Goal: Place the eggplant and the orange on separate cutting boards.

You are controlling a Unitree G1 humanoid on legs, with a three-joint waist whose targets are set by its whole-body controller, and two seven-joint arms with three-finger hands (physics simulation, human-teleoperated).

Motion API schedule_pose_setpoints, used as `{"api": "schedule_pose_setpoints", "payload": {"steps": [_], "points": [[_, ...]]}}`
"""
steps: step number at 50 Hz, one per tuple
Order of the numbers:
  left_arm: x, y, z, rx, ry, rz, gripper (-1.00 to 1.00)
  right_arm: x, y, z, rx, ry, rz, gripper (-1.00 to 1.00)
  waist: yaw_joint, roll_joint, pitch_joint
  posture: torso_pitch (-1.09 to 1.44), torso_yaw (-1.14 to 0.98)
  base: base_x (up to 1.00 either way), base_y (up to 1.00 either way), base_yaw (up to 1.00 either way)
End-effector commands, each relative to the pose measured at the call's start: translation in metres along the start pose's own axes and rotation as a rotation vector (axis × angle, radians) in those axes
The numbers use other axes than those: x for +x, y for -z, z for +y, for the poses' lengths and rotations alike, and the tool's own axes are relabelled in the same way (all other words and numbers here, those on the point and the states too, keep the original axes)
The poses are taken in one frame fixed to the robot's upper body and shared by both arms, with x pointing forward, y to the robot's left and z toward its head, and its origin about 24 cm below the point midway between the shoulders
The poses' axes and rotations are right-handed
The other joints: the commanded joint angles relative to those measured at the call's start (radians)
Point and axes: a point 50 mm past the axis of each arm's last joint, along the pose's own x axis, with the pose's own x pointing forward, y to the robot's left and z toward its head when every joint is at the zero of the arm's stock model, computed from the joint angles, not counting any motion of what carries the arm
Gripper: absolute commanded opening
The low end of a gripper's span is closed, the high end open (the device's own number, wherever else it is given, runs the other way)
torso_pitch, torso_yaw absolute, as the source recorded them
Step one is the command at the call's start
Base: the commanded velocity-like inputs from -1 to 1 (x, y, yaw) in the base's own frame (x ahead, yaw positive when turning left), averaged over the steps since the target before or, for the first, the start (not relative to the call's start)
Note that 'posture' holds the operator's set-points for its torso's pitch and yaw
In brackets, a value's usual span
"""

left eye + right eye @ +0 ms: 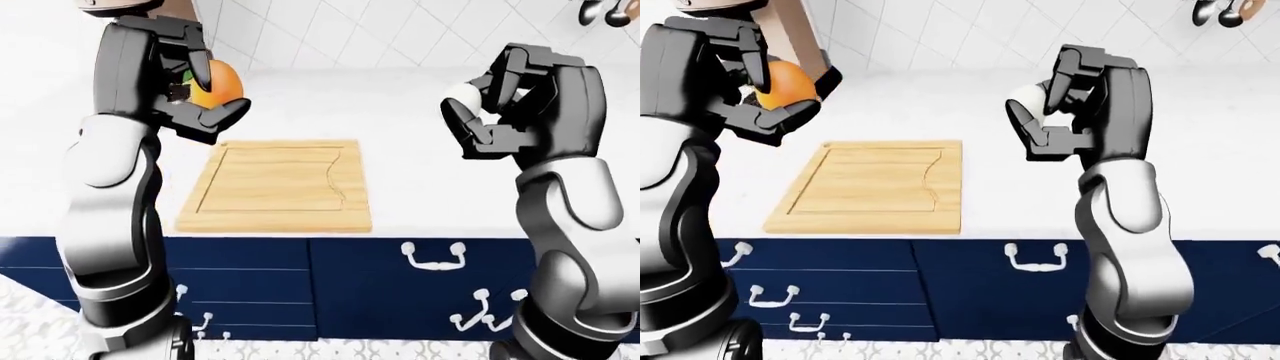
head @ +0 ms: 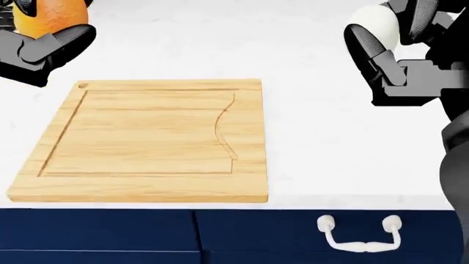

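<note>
Left hand (image 1: 185, 90) clamped on orange (image 1: 215, 84), fingers hiding its left half, at 10 o'clock above cutting board (image 2: 150, 137) on white bench (image 2: 315, 110). Right hand (image 1: 500, 112) closed on white rounded object, identity unclear.

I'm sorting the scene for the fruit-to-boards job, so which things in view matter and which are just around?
Part of the job:
orange, held in the left robot hand
cutting board
white rounded object, identity unclear, held in the right robot hand

Just around:
counter
drawer handle
hanging utensils
</note>
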Motion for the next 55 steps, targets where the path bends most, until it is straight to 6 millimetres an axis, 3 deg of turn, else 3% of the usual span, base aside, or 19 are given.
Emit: {"api": "schedule_pose_setpoints", "payload": {"steps": [1,9,10,11,14,15,20,26,33,42,55], "points": [[0.000,-0.014,0.003,0.007,-0.020,-0.065,-1.00,0.000,-0.018,-0.003,-0.004,0.009,-0.090,-1.00,-0.006,0.012,-0.025,0.00,0.00,0.00,0.31,0.00],[0.001,-0.012,0.001,0.005,-0.018,-0.063,-1.00,0.000,-0.017,-0.002,-0.013,0.011,-0.091,-1.00,-0.006,-0.068,-0.016,0.00,0.00,0.00,0.29,0.00],[0.001,-0.012,0.001,0.004,-0.018,-0.063,-1.00,0.000,-0.018,-0.002,-0.002,0.009,-0.096,-1.00,-0.001,-0.082,-0.003,0.00,0.00,0.00,0.00,0.00],[0.001,-0.011,0.000,0.003,-0.017,-0.064,-1.00,0.000,-0.019,-0.003,0.015,0.017,-0.098,-1.00,0.007,-0.079,-0.002,0.00,0.00,0.00,0.00,0.00],[0.001,-0.010,-0.001,0.004,-0.014,-0.062,-1.00,-0.001,-0.019,-0.004,0.005,0.019,-0.099,-1.00,0.023,-0.111,-0.011,0.00,0.00,0.00,0.00,0.00],[0.001,-0.010,0.000,0.002,-0.015,-0.062,-1.00,-0.001,-0.019,-0.004,0.007,0.019,-0.099,-1.00,0.019,-0.096,-0.004,0.00,0.00,0.00,0.00,0.00],[-0.001,-0.010,0.000,0.001,-0.014,-0.062,-1.00,-0.004,-0.013,-0.003,0.009,0.017,-0.098,-1.00,0.015,-0.079,-0.013,0.00,0.00,0.00,0.00,0.00],[0.004,-0.008,-0.006,-0.005,0.002,-0.064,-1.00,-0.001,-0.018,-0.003,0.010,0.018,-0.100,-1.00,0.010,-0.069,-0.020,0.00,0.00,0.00,0.00,0.00],[0.019,-0.011,-0.011,0.004,0.027,-0.078,-1.00,-0.002,-0.016,-0.002,0.009,0.013,-0.108,-1.00,0.008,-0.069,-0.025,0.00,0.00,0.00,0.00,0.00],[0.044,0.007,-0.030,0.030,0.091,-0.056,-1.00,-0.001,-0.015,-0.001,-0.002,0.007,-0.111,-1.00,0.009,-0.070,-0.031,0.00,0.00,0.00,0.00,0.00],[0.045,0.045,-0.059,0.033,0.182,0.031,-1.00,-0.001,-0.017,-0.001,-0.009,0.007,-0.107,-1.00,0.006,-0.072,-0.033,0.00,0.00,0.00,0.00,0.00]]}}
